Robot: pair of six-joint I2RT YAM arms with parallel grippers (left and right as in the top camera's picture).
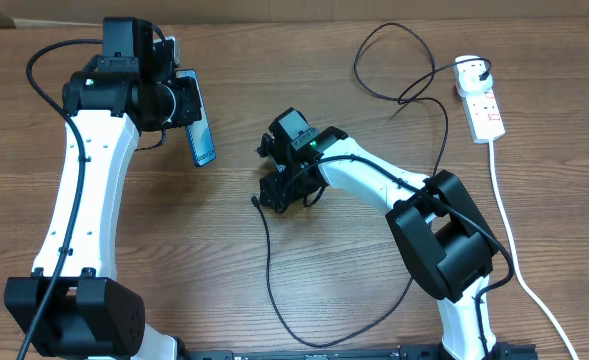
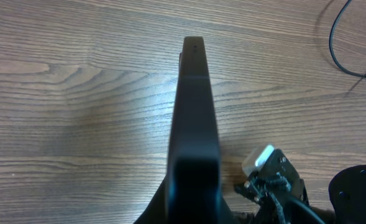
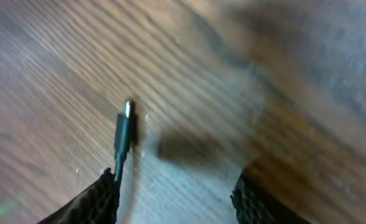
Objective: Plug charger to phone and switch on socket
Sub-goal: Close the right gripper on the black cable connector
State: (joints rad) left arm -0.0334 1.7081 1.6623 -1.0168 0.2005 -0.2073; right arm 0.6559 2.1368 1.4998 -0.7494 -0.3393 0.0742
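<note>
Toward the far-left corner of the wooden tabletop [image 1: 204, 285], the left tool [image 1: 187, 102] clamps the black-edged, blue-screened smartphone [image 1: 202, 135] on edge, presumably to present its port. At centre, the right tool [image 3: 176, 193], jaws half-wide, is near the connector tip [image 3: 124, 127] of the thin black charger cable [image 1: 268, 255], which we judge not yet gripped. Beside the far-right edge lies the white plastic power strip [image 1: 482, 105].

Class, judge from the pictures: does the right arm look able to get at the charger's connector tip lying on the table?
Probably yes. The connector tip lies on the bare wooden table just outside the open right claw, off to one side, with nothing covering it.
</note>
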